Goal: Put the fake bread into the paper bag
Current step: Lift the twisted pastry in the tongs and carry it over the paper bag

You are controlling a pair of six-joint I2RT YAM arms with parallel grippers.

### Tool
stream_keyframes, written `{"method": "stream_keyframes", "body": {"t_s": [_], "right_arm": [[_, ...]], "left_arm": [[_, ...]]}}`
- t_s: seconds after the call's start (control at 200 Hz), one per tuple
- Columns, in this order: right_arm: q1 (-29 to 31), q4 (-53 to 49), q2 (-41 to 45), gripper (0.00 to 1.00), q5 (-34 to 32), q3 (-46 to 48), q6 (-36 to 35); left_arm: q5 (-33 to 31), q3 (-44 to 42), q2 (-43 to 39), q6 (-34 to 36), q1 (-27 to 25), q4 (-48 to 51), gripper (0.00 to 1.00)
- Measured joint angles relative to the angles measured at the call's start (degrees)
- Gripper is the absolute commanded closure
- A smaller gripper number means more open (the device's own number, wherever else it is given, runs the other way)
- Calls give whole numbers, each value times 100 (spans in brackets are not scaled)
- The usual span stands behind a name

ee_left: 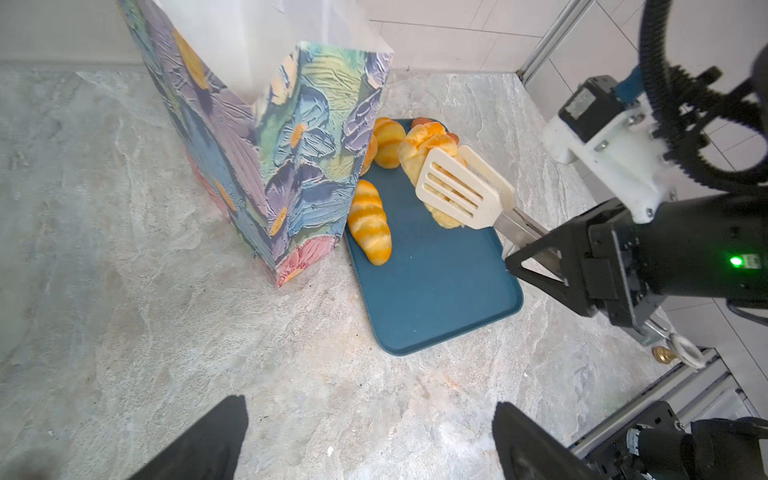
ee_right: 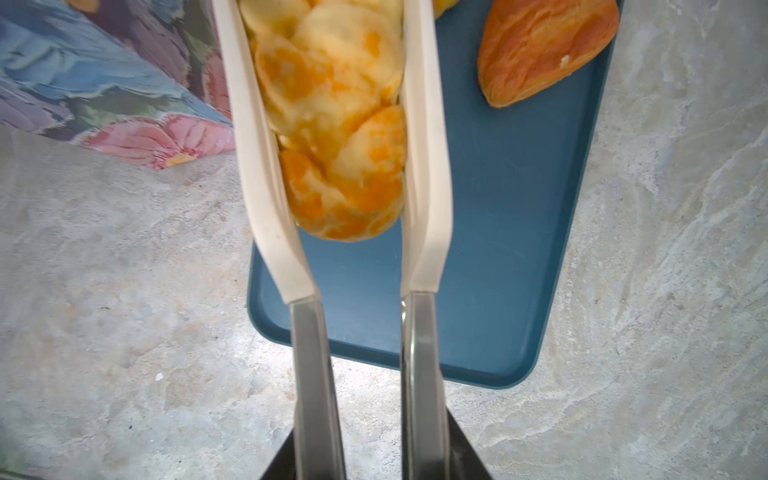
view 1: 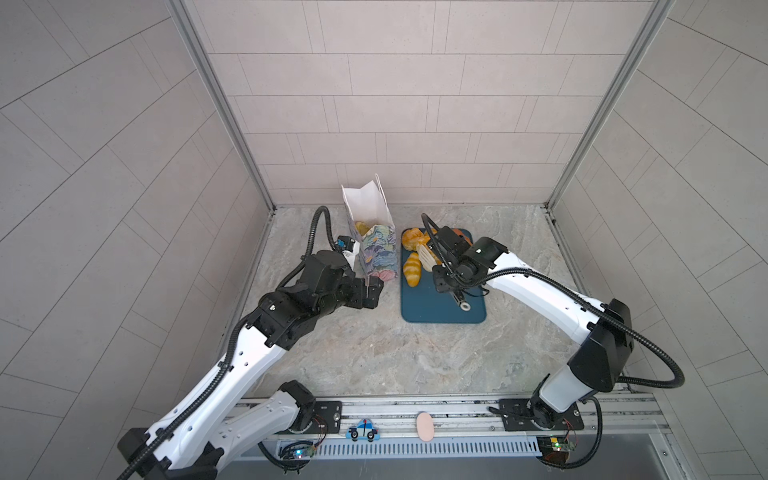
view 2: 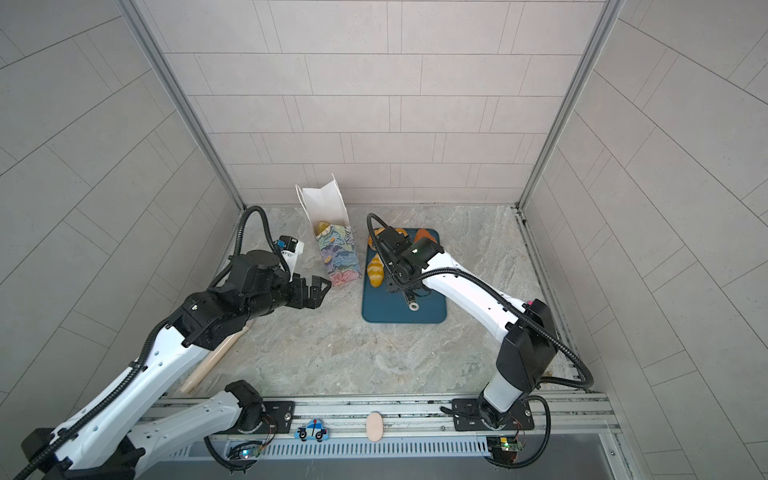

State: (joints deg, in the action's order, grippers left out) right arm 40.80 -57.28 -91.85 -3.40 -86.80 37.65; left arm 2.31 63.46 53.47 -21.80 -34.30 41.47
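Observation:
The paper bag (view 1: 376, 249) (view 2: 338, 257) (ee_left: 291, 166) stands open at the back, with a yellow piece of fake bread (view 1: 361, 227) inside. My right gripper (ee_right: 372, 457) (view 1: 440, 276) is shut on the metal handles of cream-headed tongs (ee_right: 266, 166) (ee_left: 457, 189). The tongs clamp a braided bread (ee_right: 332, 124) (ee_left: 419, 145) over the blue tray (view 1: 440, 309) (ee_right: 498, 249). On the tray lie a striped roll (view 1: 412, 270) (ee_left: 369, 222), another roll (ee_left: 388, 141) and a darker triangular piece (ee_right: 540, 45). My left gripper (ee_left: 368, 403) (view 2: 316, 282) is open and holds nothing, low by the bag's front corner.
A wooden rolling pin (view 2: 216, 357) lies under my left arm by the left wall. The tray sits right beside the bag. Tiled walls close in the back and both sides. A metal rail (view 1: 415, 405) runs along the front edge.

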Motion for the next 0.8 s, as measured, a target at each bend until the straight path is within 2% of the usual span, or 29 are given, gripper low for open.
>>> {"method": "stream_keyframes", "body": {"t_s": [0.405, 0.801], "right_arm": [[461, 79, 533, 61, -22, -149, 234], [898, 374, 841, 62, -74, -483, 308]], "left_arm": [[540, 407, -111, 184, 741, 385, 0], [1010, 730, -107, 289, 1021, 568, 0]]}}
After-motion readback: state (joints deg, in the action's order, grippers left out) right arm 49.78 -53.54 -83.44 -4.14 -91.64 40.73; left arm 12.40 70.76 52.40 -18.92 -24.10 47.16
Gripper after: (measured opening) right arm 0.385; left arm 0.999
